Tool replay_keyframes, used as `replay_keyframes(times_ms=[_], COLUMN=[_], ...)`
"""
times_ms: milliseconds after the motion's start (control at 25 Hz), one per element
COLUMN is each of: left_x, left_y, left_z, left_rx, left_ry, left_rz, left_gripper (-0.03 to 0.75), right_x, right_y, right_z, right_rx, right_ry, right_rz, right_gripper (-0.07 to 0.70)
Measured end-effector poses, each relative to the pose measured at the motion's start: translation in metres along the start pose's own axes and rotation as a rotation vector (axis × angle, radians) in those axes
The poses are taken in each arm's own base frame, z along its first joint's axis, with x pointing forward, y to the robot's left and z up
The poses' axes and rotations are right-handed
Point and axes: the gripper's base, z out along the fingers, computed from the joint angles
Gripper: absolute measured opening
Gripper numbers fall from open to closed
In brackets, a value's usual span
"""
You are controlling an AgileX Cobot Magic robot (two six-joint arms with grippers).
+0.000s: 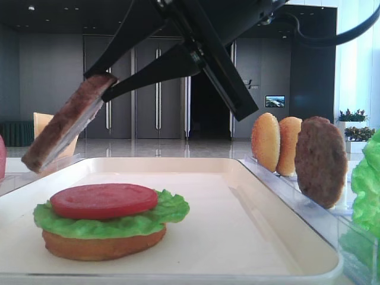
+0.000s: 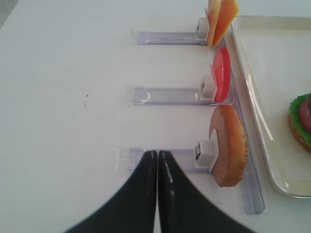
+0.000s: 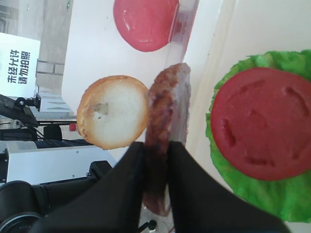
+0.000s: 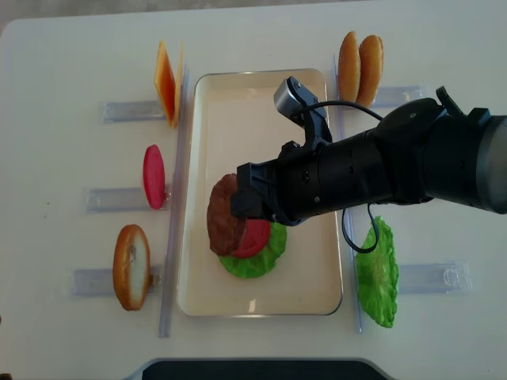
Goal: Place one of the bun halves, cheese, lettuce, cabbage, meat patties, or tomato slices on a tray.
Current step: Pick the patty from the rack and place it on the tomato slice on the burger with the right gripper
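My right gripper (image 3: pixel 156 160) is shut on a dark brown meat patty (image 3: pixel 165 116), gripping it by its edge. It hangs tilted above the left part of the cream tray (image 4: pixel 238 103), beside and above a stack there: bun half (image 1: pixel 101 244), lettuce (image 1: pixel 154 218), tomato slice (image 1: pixel 104 200). From above, the patty (image 4: pixel 224 215) overlaps the stack's left side. My left gripper (image 2: pixel 157 155) is shut and empty over the table, left of a bun half (image 2: pixel 228 145) standing in a clear holder.
Left of the tray, clear holders carry cheese (image 4: pixel 165 73), a tomato slice (image 4: pixel 154 176) and a bun half (image 4: pixel 131 267). On the right stand two bun halves (image 4: pixel 360 65), a patty (image 1: pixel 320 160) and lettuce (image 4: pixel 378 273). The right arm (image 4: pixel 396 166) spans the tray's right rim.
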Motion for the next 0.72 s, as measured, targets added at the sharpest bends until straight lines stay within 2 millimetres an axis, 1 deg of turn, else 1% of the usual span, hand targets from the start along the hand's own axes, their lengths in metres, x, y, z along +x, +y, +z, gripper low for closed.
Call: replay_keyframes(times_ms=[80, 280, 520, 720], left_x=[0.000, 0.000, 0.000, 0.000], left_y=[0.000, 0.000, 0.000, 0.000], left_z=[0.000, 0.000, 0.000, 0.000], left_rx=[0.000, 0.000, 0.000, 0.000], left_ry=[0.000, 0.000, 0.000, 0.000], left_rz=[0.000, 0.000, 0.000, 0.000], left_gripper=[-0.004, -0.004, -0.004, -0.004], right_x=[0.000, 0.002, -0.004, -0.007], right_y=[-0.001, -0.013, -0.013, -0.016], right_z=[0.001, 0.013, 0.009, 0.007], right_rx=[0.001, 0.006, -0.043, -0.040], right_ry=[0.001, 0.028, 0.021, 0.012], right_rz=[0.004, 0.029, 0.046, 0.050], right_gripper=[0.141, 0.141, 0.141, 0.140])
